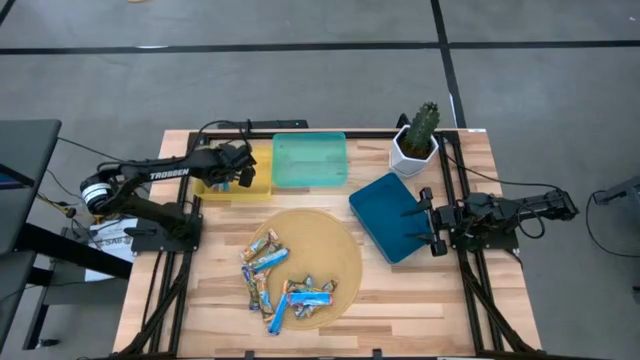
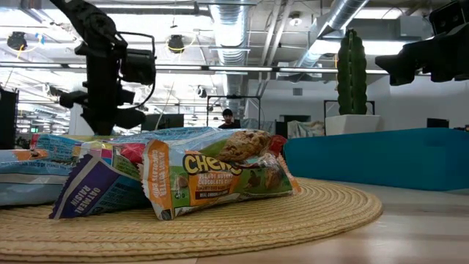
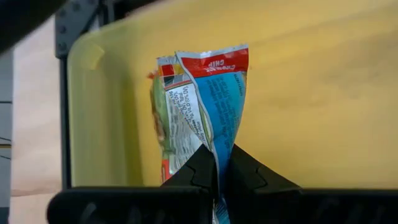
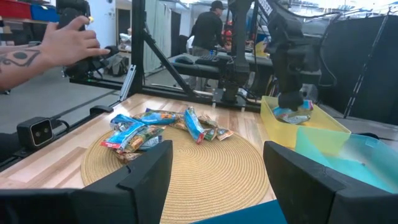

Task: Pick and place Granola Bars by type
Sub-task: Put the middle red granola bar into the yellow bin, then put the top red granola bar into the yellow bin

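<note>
Several granola bars (image 1: pixel 285 280) in blue and tan wrappers lie in a loose heap on a round woven mat (image 1: pixel 335 245); the low view shows them close up (image 2: pixel 220 172). My left gripper (image 1: pixel 228 178) hangs over the yellow tray (image 1: pixel 262 172), shut on a blue-and-white granola bar (image 3: pixel 202 106). The right wrist view shows that bar (image 4: pixel 292 115) inside the tray's walls. My right gripper (image 1: pixel 428 216) waits open at the table's right side, beside the dark blue tray (image 1: pixel 390 215), with nothing between its fingers. My left gripper pinches the bar's near end (image 3: pixel 217 163) between its two fingers, where the wrapper is squeezed narrow and twisted. The fingers slant down from above into the yellow tray. The bar reaches on from the fingertips toward the tray's floor; I cannot tell whether its far end (image 3: pixel 214 62) touches.
A teal tray (image 1: pixel 310 160) stands between the yellow and the dark blue one at the far side. A potted cactus (image 1: pixel 418 135) stands at the far right. Beyond the table a person's hand (image 4: pixel 53 40) holds a device; other people stand farther back.
</note>
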Controlling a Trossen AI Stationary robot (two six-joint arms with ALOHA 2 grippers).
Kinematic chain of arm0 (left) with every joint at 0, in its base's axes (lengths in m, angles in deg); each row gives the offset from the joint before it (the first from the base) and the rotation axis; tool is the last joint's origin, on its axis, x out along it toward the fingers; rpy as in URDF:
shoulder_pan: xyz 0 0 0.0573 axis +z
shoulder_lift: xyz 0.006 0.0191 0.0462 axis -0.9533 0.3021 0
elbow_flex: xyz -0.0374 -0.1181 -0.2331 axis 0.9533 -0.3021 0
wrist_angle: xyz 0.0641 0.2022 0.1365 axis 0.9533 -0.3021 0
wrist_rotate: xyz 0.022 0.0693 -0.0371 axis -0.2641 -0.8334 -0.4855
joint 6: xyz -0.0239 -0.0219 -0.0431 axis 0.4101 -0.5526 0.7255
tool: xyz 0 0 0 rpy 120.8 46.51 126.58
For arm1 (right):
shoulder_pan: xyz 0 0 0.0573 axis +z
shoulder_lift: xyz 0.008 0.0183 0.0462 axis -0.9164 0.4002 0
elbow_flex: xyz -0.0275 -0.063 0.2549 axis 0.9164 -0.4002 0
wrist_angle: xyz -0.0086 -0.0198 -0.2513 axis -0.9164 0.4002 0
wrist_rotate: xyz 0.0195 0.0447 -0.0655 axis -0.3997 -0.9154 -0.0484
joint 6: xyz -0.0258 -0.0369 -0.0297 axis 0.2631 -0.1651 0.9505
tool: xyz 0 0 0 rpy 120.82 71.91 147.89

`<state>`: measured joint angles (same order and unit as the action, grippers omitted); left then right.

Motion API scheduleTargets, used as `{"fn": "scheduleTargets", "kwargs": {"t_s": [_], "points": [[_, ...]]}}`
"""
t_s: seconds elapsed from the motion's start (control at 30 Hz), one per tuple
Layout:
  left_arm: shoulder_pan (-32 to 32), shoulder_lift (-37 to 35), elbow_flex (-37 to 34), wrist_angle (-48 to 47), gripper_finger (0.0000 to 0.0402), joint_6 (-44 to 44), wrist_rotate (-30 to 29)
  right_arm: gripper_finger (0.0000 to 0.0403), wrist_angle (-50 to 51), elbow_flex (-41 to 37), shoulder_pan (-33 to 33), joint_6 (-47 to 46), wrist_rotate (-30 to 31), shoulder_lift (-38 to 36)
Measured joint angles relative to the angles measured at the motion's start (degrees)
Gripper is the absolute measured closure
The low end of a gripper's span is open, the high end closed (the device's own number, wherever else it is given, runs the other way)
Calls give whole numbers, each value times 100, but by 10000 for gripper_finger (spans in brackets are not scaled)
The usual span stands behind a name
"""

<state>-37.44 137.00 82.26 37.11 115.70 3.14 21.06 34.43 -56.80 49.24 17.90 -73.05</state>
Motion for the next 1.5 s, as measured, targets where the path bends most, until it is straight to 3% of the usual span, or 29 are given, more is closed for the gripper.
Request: {"fn": "scheduleTargets", "kwargs": {"t_s": [0.3, 0.73, 1.07, 1.5], "points": [[0, 2, -77, 58, 389, 0, 29, 159, -1, 0, 1, 0, 0, 0], [0, 2, -77, 57, 313, 9, 100, 159, 0, 0, 0, 0, 0, 0], [-82, 2, -77, 81, 304, 16, 88, 159, -2, 0, 0, 1, 0, -1], [-557, -180, -77, 1370, 303, -794, 9, 159, 0, 0, 2, 0, 0, 0]]}}
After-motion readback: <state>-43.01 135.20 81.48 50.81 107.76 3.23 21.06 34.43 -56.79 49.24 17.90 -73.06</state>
